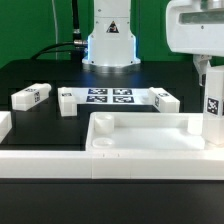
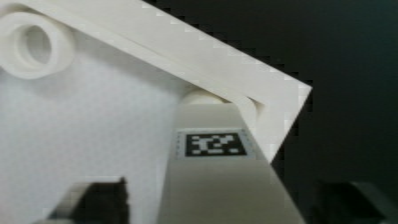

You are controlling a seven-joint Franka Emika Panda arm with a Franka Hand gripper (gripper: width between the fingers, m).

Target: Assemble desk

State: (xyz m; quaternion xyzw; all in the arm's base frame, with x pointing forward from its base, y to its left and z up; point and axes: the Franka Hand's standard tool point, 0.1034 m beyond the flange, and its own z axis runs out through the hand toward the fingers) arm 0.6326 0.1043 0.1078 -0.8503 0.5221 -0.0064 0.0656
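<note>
**Gripper open around an upright desk leg**

The desk top (image 1: 150, 140) lies on the black worktop (image 1: 40, 75), in the lower middle of the exterior view. One leg (image 1: 213, 105) stands upright in the desk top's corner at the exterior view's right. The gripper (image 2: 222, 192) straddles this leg with its jaws spread clear of both sides, holding nothing. Loose legs (image 1: 30, 96) lie farther back, either side of the marker board (image 1: 110, 97).
</note>
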